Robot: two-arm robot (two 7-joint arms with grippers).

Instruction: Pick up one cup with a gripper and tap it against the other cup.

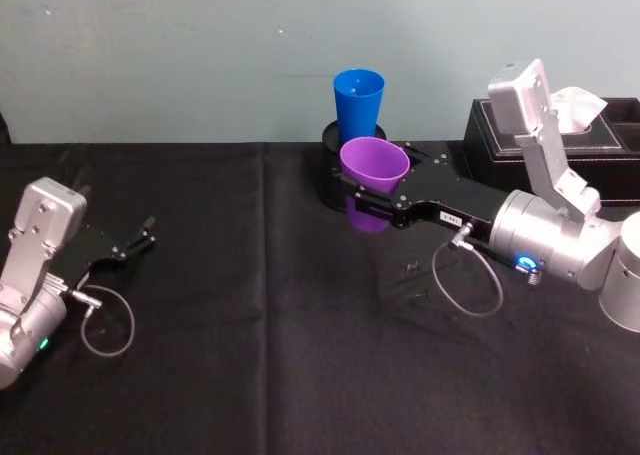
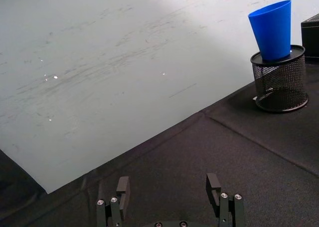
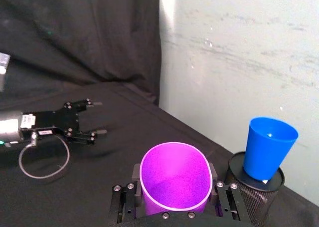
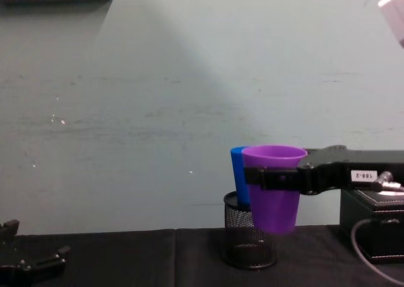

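Holder (image 2: 279, 85) at bench (image 1: 250, 325) rear edge, centre; cup (image 1: 358, 100) on it; second cup (image 1: 373, 170) just before holder, in right gripper (image 1: 372, 197); box (image 1: 610, 135) rear-right.

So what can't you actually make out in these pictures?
Chest view: the bright blue plastic tumbler is mostly behind the purple plastic tumbler held in the right tool; contact can't be judged there.
Head view: the blue tumbler's base is partly hidden behind the purple tumbler.
Head view: the black tissue box is partly covered by the right arm and cut off by the right edge.
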